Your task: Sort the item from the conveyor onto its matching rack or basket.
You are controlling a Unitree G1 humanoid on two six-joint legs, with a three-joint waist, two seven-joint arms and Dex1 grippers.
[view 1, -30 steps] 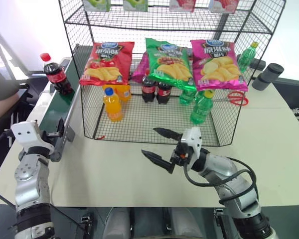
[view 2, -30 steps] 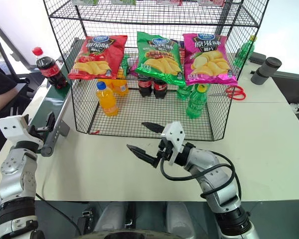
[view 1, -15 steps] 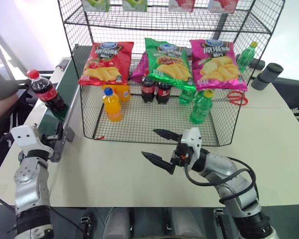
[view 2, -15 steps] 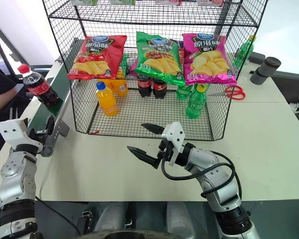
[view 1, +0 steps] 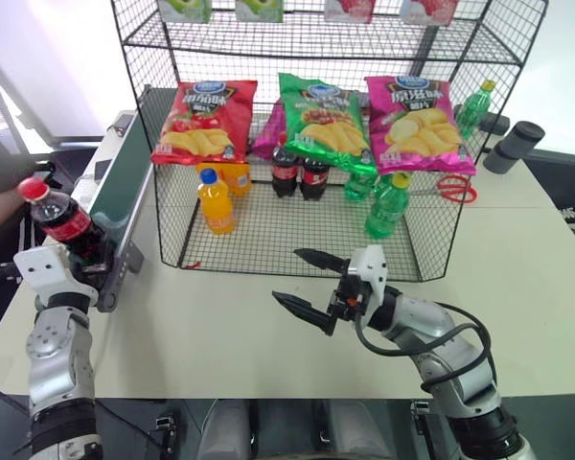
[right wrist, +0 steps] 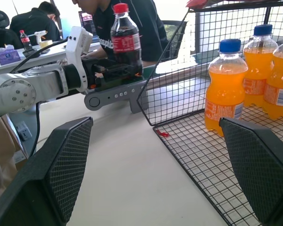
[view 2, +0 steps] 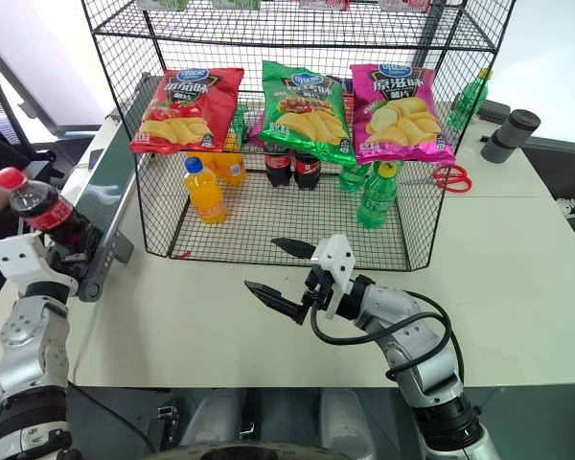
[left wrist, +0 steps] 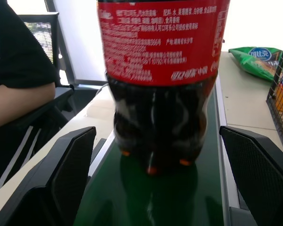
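The item, a cola bottle (view 1: 59, 218) with a red cap and red label, stands upright at the near end of the conveyor (view 1: 125, 177), a dark-green belt in a grey frame. My left gripper (left wrist: 158, 134) is open at that end. In its wrist view the bottle (left wrist: 162, 94) stands between the two black fingers (left wrist: 68, 174) with a gap on each side. My right gripper (view 1: 287, 275) hangs open and empty over the table, in front of the rack (view 1: 287, 235), a large black wire-mesh cage.
Inside the rack stand orange soda bottles (view 1: 217, 201), two small cola bottles (view 1: 300, 174) and green bottles (view 1: 388, 205), with three chip bags (view 1: 326, 115) hung above. Red scissors (view 1: 455, 189) and a grey cylinder (view 1: 516, 146) lie beyond. A person's arm (left wrist: 19, 101) is beside the conveyor.
The cola bottle has travelled down the belt toward me and now stands between my left gripper's fingers. My left arm has moved slightly; my right arm has not moved.
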